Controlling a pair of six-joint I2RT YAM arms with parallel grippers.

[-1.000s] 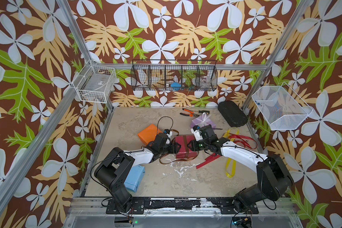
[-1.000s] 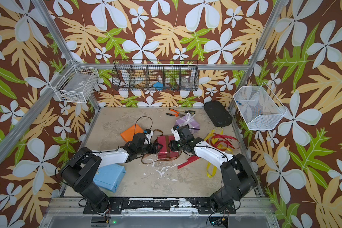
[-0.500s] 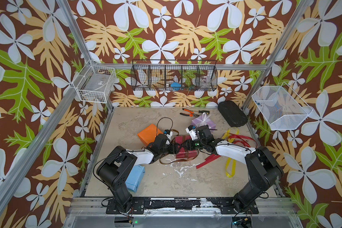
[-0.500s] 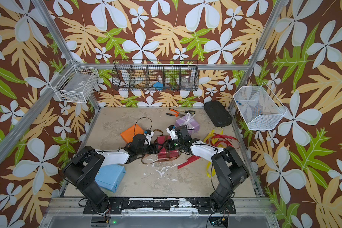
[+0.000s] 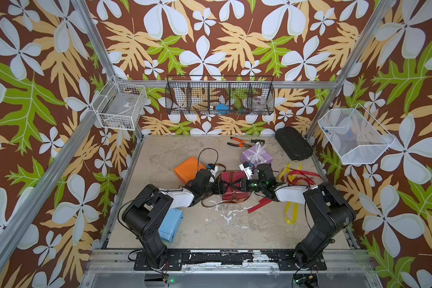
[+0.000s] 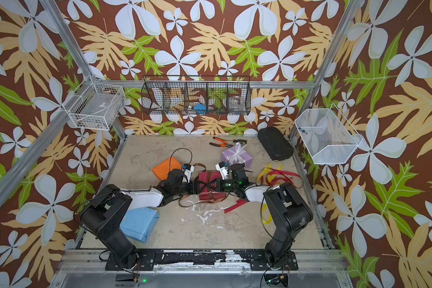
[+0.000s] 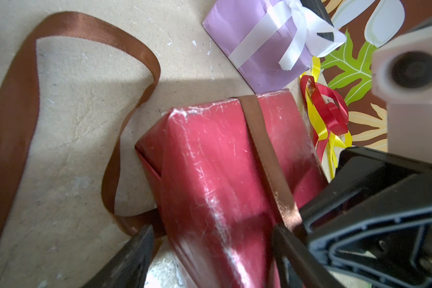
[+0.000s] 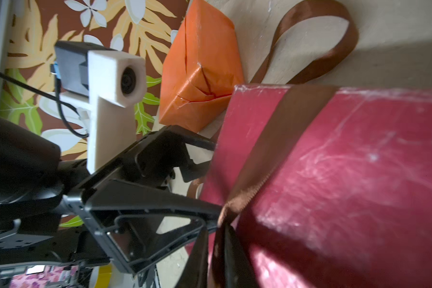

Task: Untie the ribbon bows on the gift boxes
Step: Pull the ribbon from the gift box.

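The dark red gift box (image 5: 232, 192) lies mid-table, with the brown ribbon (image 7: 264, 154) still crossed over its top. My left gripper (image 7: 213, 239) grips the box's left end between wide jaws. My right gripper (image 8: 216, 239) comes in from the right, nearly shut on the brown ribbon over the box. Loose brown loops (image 5: 210, 203) trail on the floor. The lilac box (image 5: 256, 155) keeps its white bow (image 5: 258, 149) tied. The orange box (image 5: 188, 168) and the light blue box (image 5: 171, 224) are bare. Red (image 5: 301, 174) and yellow (image 5: 291, 212) ribbons lie loose on the right.
Orange-handled pliers (image 5: 237, 142) and a black oblong case (image 5: 293, 147) lie at the back. Wire baskets hang on the left wall (image 5: 119, 108), back wall (image 5: 220, 96) and right wall (image 5: 352, 136). Both arm bases stand at the front edge.
My right gripper moved left over the dark red box and nearly closed on the brown ribbon, and its arm folded in. The left gripper kept its place at the box's end.
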